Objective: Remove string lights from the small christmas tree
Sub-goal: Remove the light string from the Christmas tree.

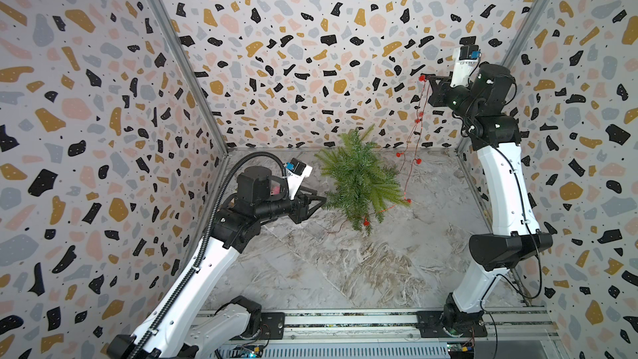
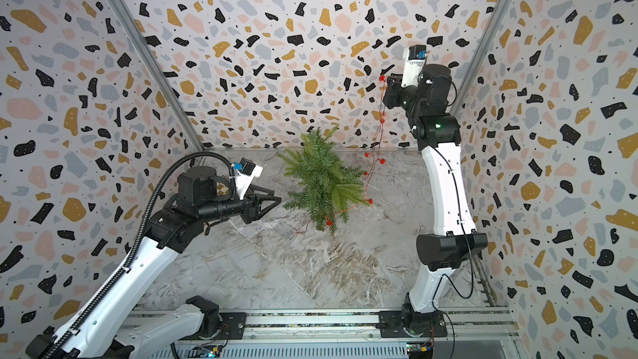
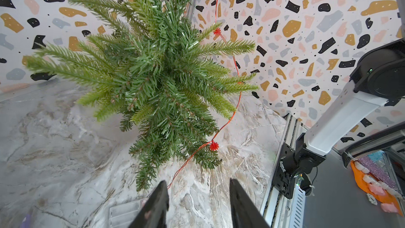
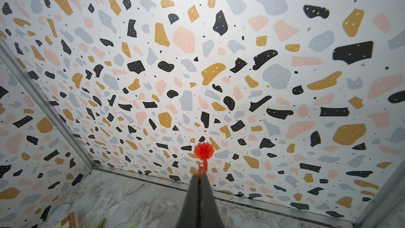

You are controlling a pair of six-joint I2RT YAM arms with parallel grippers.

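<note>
While the terrazzo-patterned walls (image 1: pixel 310 46) box the scene in on three sides, the grey marble tabletop (image 1: pixel 328 271) spreads beneath, and both arms are up over it. The left arm (image 1: pixel 207 271) reaches in low from the near left. The right arm (image 1: pixel 507 184) stands tall on the right, its wrist high against the far wall.

Between them, at the far middle of the table, there's the small christmas tree (image 1: pixel 359 177), green branches splayed out in both top views (image 2: pixel 321 174) and filling the left wrist view (image 3: pixel 153 73).

Now the string lights (image 1: pixel 416 139): the red wire hangs from high at the far right and drops down beside the tree's right side. It hooks round the near-right lower branches and trails a loose end onto the marble just near-left of the tree. So the lower part is on the tree, and the upper part is off it and in the air.

Left gripper (image 3: pixel 198 182): jaws spread, nothing between them, tips just left of the tree's lower branches, the wire passing close by one finger. Right gripper (image 4: pixel 200 175): jaws pressed together, pinching the wire, with one red bulb (image 4: pixel 203 152) poking out just past the tips.
</note>
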